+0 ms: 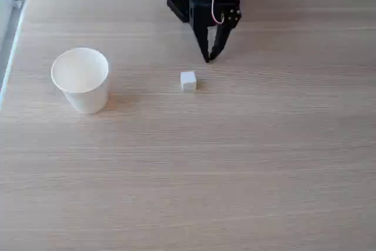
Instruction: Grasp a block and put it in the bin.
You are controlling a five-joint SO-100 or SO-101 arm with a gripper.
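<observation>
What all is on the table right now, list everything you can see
cup: one, white, upright on the left of the table in the fixed view, open top, looks empty
cube: one, white, small, near the table's middle, to the right of the cup and apart from it
table: one, light wood grain, under everything
furniture at the far edge: dark and pale shapes, too cropped to name
gripper: one, black with a red wire, tips together, pointing down just behind and to the right of the cube, not touching it
</observation>
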